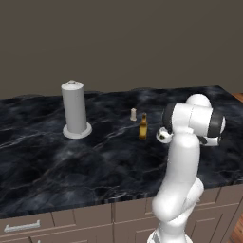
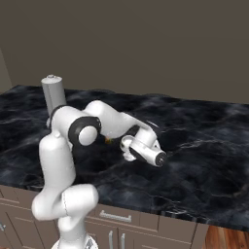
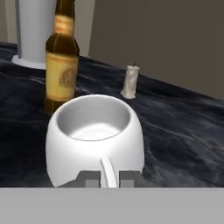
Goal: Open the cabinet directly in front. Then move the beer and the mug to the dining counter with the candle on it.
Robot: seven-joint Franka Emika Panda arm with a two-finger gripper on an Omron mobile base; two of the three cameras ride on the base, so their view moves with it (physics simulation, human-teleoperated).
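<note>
Hand view: hand (image 3: pixel 108 179) pinching the white mug (image 3: pixel 95 139) by its handle, on the black marble desk (image 3: pixel 183 131). Left base view: beer bottle (image 1: pixel 143 126) upright beside candle (image 1: pixel 133 114); grey cylinder (image 1: pixel 75 110) well apart.

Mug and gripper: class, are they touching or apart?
Touching. In the hand view the gripper has its fingertips closed on either side of the handle of the mug, with no gap visible.
</note>
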